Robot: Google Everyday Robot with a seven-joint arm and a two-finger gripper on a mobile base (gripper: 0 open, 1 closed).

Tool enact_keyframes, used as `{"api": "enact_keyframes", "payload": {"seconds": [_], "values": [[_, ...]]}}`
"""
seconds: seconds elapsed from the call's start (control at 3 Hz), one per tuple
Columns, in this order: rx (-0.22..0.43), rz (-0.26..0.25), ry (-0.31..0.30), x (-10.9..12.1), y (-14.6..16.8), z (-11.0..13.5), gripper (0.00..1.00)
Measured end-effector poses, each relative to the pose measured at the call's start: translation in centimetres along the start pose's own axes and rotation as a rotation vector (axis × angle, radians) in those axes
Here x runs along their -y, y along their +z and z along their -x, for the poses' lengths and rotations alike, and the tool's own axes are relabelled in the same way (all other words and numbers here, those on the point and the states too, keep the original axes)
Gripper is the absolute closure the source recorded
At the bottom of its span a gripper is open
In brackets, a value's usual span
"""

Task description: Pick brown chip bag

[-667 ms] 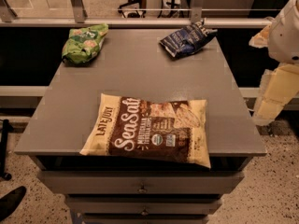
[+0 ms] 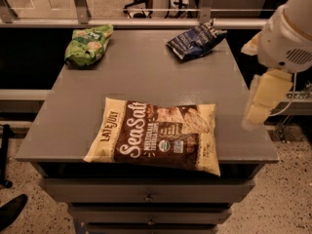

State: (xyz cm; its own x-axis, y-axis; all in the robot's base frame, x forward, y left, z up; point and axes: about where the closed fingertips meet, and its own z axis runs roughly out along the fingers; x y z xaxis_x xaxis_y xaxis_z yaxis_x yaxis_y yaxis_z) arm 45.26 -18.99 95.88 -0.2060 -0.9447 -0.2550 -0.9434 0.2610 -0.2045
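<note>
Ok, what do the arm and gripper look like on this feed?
The arm is a bulky, rounded white shell with a small slotted vent. The gripper, beside the right edge of the table, is blocky and pale cream-yellow. No markings visible.

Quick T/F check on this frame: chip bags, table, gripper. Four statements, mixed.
1. The brown chip bag lies flat near the table's front edge. True.
2. The gripper grips the brown chip bag. False: it hangs beyond the table's right edge, apart from the bag.
3. The green bag sits at the back left corner. True.
4. The dark blue bag lies on the brown chip bag. False: it sits back right, apart from it.
</note>
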Motion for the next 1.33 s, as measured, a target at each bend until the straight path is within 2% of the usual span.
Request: {"api": "enact_keyframes", "payload": {"seconds": [0.33,0.67,1.0,1.33], "values": [[0.091,0.103,0.026,0.5,4.7,4.2,0.00],[0.127,0.175,0.058,0.5,7.1,6.1,0.00],[0.153,0.320,0.114,-1.2,10.2,8.2,0.00],[0.176,0.389,0.135,-2.7,11.7,9.4,0.03]]}}
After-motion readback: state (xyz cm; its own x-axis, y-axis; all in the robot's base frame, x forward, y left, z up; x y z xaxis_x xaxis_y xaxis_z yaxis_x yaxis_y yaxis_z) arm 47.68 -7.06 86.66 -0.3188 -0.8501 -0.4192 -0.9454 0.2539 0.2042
